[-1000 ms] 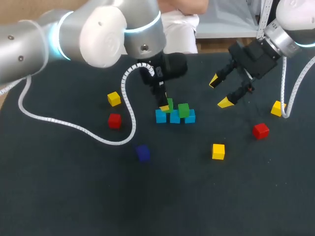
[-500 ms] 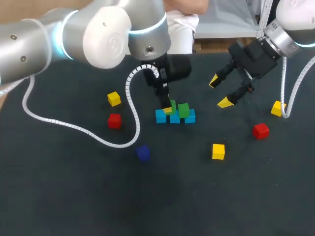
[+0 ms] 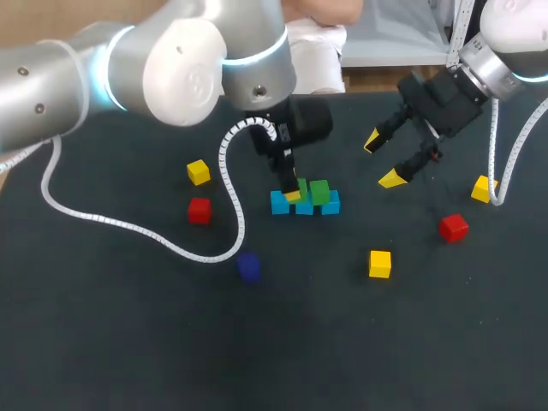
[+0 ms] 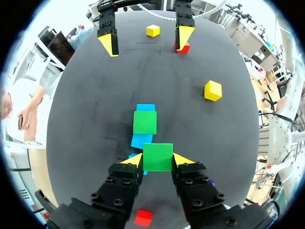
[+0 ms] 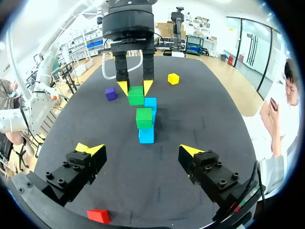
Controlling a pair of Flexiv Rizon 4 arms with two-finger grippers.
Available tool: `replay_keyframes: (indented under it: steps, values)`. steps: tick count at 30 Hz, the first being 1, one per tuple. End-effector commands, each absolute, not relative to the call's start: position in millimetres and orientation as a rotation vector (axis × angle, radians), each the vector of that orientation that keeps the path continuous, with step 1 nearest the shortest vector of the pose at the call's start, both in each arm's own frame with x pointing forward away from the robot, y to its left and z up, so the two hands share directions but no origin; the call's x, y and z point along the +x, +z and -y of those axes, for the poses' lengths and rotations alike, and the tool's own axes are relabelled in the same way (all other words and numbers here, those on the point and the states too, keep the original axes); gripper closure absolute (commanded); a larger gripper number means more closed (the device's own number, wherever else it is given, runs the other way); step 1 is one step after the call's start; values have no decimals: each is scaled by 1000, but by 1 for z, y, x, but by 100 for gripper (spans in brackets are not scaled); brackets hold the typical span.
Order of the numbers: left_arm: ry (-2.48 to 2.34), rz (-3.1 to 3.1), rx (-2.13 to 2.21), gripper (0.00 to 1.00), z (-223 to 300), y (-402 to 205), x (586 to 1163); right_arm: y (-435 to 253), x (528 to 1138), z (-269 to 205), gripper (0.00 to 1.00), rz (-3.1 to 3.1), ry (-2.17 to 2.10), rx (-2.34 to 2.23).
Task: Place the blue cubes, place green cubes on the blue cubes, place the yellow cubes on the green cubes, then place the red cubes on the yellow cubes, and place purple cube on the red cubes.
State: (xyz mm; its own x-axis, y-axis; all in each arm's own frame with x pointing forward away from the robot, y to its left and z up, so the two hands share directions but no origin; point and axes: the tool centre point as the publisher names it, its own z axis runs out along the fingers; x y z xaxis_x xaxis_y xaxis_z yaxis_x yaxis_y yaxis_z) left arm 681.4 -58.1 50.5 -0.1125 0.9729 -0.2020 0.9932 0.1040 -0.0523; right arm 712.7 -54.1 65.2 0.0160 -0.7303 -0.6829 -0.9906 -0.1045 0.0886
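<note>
Three blue cubes (image 3: 280, 204) lie in a row at the table's middle. One green cube (image 3: 320, 192) rests on the row's right end, also seen as the green cube (image 4: 144, 122) ahead of my left gripper. My left gripper (image 3: 293, 195) is shut on a second green cube (image 4: 157, 156), held just over the blue cubes (image 4: 139, 141); whether it touches them I cannot tell. My right gripper (image 3: 384, 160) hangs open and empty right of the row, facing the stack (image 5: 144, 118). The purple cube (image 3: 249, 266) lies in front of the row.
Yellow cubes lie at the left (image 3: 199, 172), front right (image 3: 380, 264) and far right (image 3: 483, 189). Red cubes sit at the left (image 3: 199, 210) and right (image 3: 454, 228). My left arm's white cable (image 3: 224, 184) loops over the table's left half.
My left gripper has moved slightly right with the green cube. The right arm has not moved.
</note>
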Motion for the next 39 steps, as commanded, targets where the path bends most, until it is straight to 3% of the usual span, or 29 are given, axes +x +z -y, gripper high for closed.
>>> replay_keyframes:
  steps: [1, 39]
  values:
    - [-269, -2250, 2005, 100, 57, 48, 682, 65, 712, 54, 0, -1755, 834, -1881]
    - [-237, -2251, 1963, 100, 56, 42, 682, 65, 712, 54, 0, -1755, 834, -1881]
